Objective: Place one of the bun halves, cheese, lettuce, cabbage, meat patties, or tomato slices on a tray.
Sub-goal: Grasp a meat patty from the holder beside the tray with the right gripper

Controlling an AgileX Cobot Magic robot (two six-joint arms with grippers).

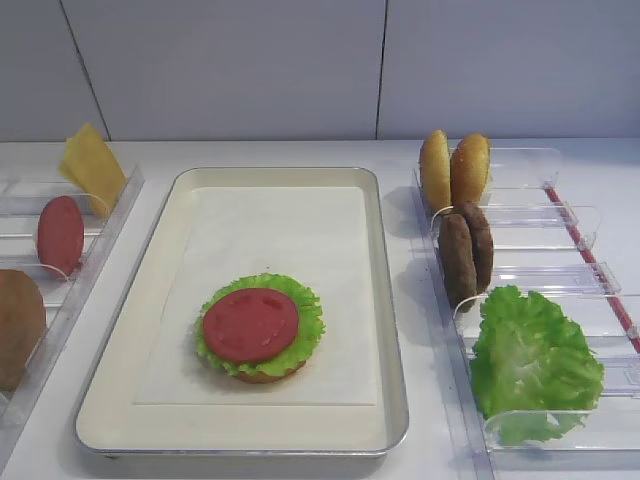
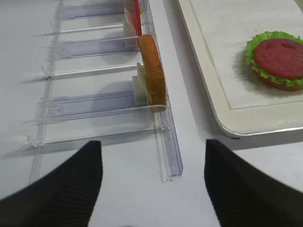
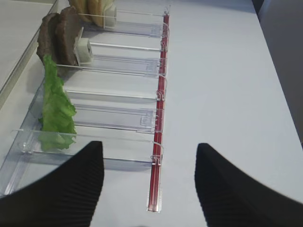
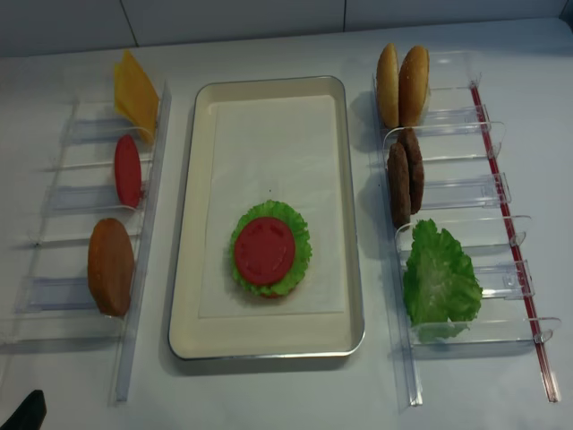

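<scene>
Smooth red tomato slice [image 1: 251, 324] atop frilly lettuce [image 1: 305, 330]

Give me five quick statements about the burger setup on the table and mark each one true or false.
1. A tomato slice lies on lettuce on the tray. True.
2. Two meat patties stand in the right-hand bins. True.
3. The cheese is on the tray. False: it stands in a left-hand bin.
4. The right gripper holds a lettuce leaf. False: it is open and empty.
5. The left gripper is open. True.
</scene>
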